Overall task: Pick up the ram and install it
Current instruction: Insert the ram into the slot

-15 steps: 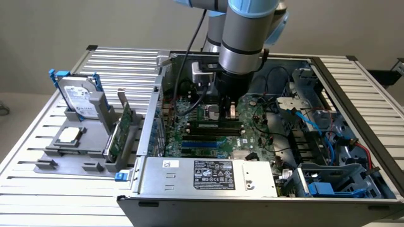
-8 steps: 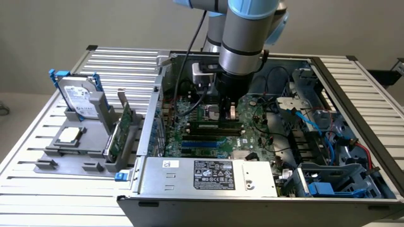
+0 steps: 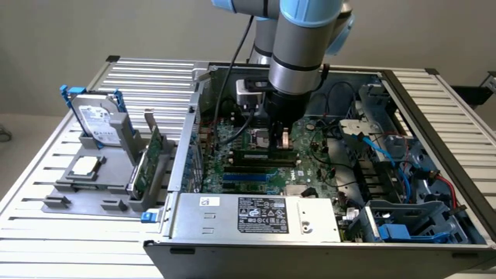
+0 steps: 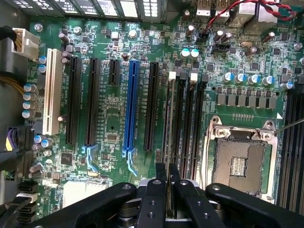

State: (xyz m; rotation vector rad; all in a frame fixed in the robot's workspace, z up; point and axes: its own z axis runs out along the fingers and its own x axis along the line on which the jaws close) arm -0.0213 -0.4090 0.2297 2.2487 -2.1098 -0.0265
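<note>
Fingers (image 4: 156, 192) are pinched almost fully together on the ram (image 4: 168, 142), a thin green stick seen edge-on between them. The grip sits on the stick's flat faces, which leaves its contact edge free to face down at the motherboard (image 4: 109, 118). The stick hangs directly over the memory slots (image 4: 187, 123), beside the open CPU socket (image 4: 242, 164), so it looks lined up with one slot; whether it has entered the slot I cannot tell. Its long axis runs parallel to the slots and to the blue expansion slot (image 4: 131, 104). In the exterior view that axis lies roughly from nine o'clock to three o'clock across the board, with the gripper (image 3: 283, 138) reaching straight down into the open computer case (image 3: 434, 174). Outside the case, toward nine o'clock, a grey holder (image 3: 78, 200) on the counter (image 3: 155, 75) carries a hard drive (image 3: 99, 119), a processor chip (image 3: 87, 165) and a wider green card (image 3: 151, 160).
</note>
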